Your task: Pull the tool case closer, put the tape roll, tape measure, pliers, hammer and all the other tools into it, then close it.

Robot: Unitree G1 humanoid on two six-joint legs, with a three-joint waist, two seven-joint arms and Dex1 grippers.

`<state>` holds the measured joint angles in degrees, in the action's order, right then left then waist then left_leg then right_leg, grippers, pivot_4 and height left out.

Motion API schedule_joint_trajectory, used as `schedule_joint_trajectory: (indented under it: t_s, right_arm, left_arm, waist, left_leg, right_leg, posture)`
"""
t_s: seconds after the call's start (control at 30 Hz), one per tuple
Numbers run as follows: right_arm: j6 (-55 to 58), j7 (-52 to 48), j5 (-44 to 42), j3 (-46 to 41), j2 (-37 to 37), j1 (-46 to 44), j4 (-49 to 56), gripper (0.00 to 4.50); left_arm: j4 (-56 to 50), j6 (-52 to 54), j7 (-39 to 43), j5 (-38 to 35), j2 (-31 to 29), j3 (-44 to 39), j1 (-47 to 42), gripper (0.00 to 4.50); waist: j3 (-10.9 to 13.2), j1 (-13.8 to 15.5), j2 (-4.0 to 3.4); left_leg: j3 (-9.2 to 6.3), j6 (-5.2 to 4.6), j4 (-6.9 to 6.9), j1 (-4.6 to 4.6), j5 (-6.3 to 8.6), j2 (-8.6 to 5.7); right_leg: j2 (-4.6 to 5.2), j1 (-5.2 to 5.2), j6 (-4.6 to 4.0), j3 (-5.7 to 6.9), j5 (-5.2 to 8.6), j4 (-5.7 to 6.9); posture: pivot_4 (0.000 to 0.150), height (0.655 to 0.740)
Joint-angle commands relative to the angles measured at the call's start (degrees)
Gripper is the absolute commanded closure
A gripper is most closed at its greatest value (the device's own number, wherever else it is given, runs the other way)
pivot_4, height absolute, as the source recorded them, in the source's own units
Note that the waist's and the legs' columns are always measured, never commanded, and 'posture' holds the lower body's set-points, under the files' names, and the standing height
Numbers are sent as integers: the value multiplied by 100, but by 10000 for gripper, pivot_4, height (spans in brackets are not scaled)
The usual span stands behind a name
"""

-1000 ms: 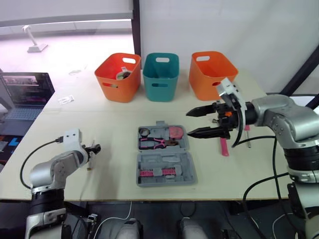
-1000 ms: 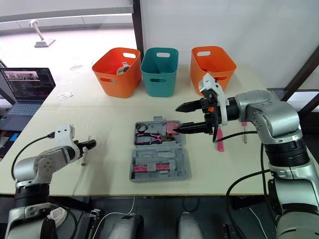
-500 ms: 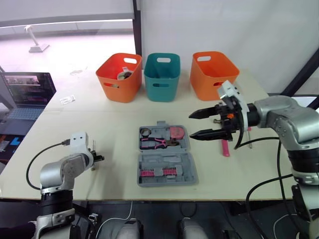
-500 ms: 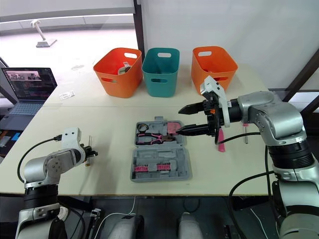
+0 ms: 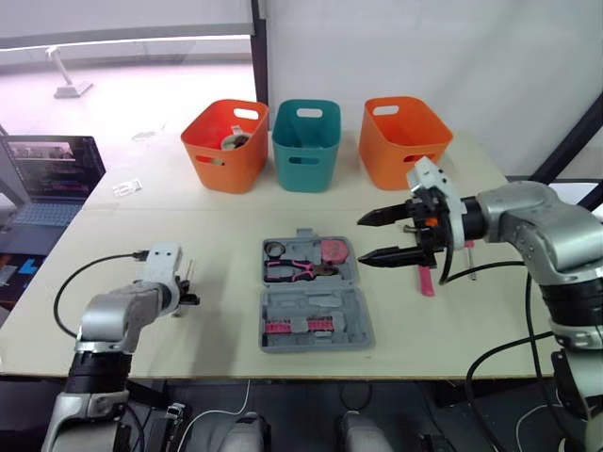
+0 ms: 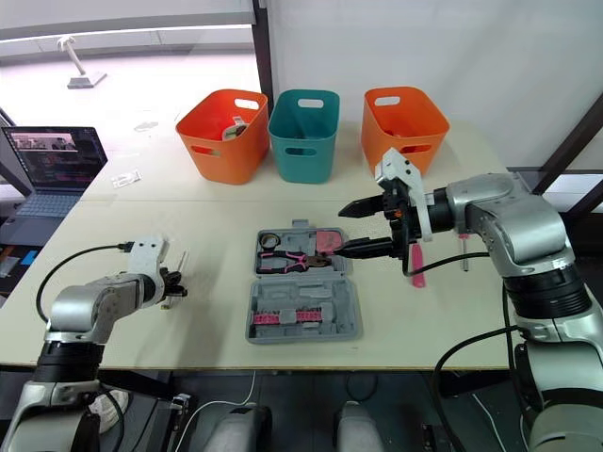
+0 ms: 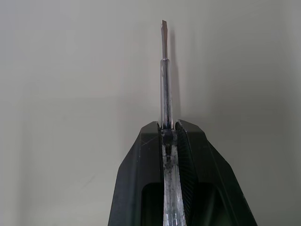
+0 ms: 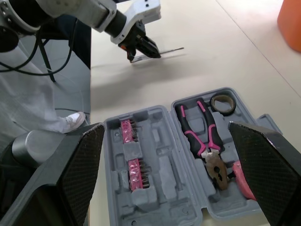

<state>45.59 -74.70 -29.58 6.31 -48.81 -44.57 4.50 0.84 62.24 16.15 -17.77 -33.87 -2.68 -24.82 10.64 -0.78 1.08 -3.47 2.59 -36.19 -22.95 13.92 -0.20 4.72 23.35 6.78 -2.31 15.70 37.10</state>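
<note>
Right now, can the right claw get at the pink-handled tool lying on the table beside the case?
Probably yes. The right claw is open and hangs near the pink-handled tool, which lies bare on the table apart from the tool case; nothing covers it.
</note>
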Motion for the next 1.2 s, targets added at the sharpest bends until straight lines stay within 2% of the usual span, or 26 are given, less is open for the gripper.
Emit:
schedule_joint_trajectory:
  t_s: [0.03, 0.17, 0.37, 0.5, 0.57, 0.7, 0.83, 0.93, 1.03, 1.13, 1.2]
  right_arm:
    - [-16, 93, -54, -184, -100, 102, 267, 0]
    - [23, 241, -90, -251, -99, 237, 408, 0]
    - [90, 556, -154, -412, -106, 509, 647, 0]
    - [302, 847, -303, -613, -104, 737, 932, 0]
    - [359, 883, -342, -622, -202, 983, 1190, 0]
    - [317, 1193, -113, -489, -313, 1467, 1580, 0]
    - [257, 1476, -44, -531, -250, 1730, 1791, 0]
    - [269, 1592, -108, -681, -266, 1866, 1878, 0]
    - [311, 1875, 106, -639, -368, 1966, 1992, 0]
    - [44, 1650, 60, -591, -463, 2121, 2149, 0]
    - [-18, 1594, -51, -618, -457, 2193, 2258, 0]
  left_arm:
    - [-527, -86, 1369, -99, -865, 781, -353, 44751]
    - [-699, -250, 2601, -146, -1629, 1492, -701, 44751]
    - [-430, -1179, 3797, 18, -1726, 1947, -1171, 44751]
    - [-285, -1135, 4267, -47, -1551, 2056, -1656, 44751]
    - [-294, -542, 4529, -234, -1513, 2185, -1964, 44751]
    - [-245, -241, 5050, -175, -1507, 2642, -2569, 44751]
    - [-37, -969, 5672, 199, -1679, 3087, -2702, 44751]
    - [112, -1130, 5623, 492, -1480, 3260, -2874, 44751]
    - [288, -886, 5570, 1008, -1245, 3780, -3329, 44751]
    - [631, -745, 6632, 997, -1163, 4401, -3906, 44751]
    - [1016, -1153, 6912, 1326, -972, 4763, -4229, 44751]
  waist:
    - [0, -9, -1]
    - [3, -29, -8]
    - [4, -14, -7]
    - [6, -12, -4]
    - [6, -2, -3]
    - [6, -13, -3]
    - [6, -61, -4]
    - [6, -41, -4]
    - [10, 14, 2]
    - [13, 10, 8]
    - [15, -1, 6]
  left_leg:
    - [-1, 3, -1, -13, -2, 0]
    - [3, 7, -2, -31, -4, 0]
    - [1, 5, -5, -35, -5, 1]
    - [-1, 4, -6, -37, -5, 1]
    - [-3, 4, -8, -39, -6, 1]
    - [-3, 1, -13, -42, -4, 0]
    - [-2, 1, -15, -38, -4, 1]
    - [-3, 1, -14, -38, -5, 3]
    - [-4, 0, -28, -45, -4, 2]
    - [-4, -12, -42, -56, 3, 0]
    - [-4, -38, -60, -56, 18, 0]
  right_leg:
    - [-1, 10, 0, 1, 0, 0]
    - [0, 30, 0, -1, 0, 1]
    - [-2, 31, 0, 2, 0, 2]
    - [-3, 32, 0, 2, 0, 5]
    - [-3, 32, 0, 6, 0, 7]
    - [-3, 32, 3, 6, 1, 6]
    - [-5, 33, 3, 4, 1, 15]
    - [-8, 35, 2, 3, 1, 18]
    - [-7, 33, 3, 4, 1, 17]
    - [-6, 31, 7, 6, 1, 12]
    - [-7, 27, 10, 8, 3, 13]
  posture:
    - [1500, 7400]
    - [1500, 7400]
    - [1500, 7400]
    - [1500, 7400]
    - [1500, 7400]
    - [1500, 7400]
    - [1500, 7400]
    - [1500, 7400]
    - [1500, 7400]
    - [1500, 7400]
    - [1500, 7400]
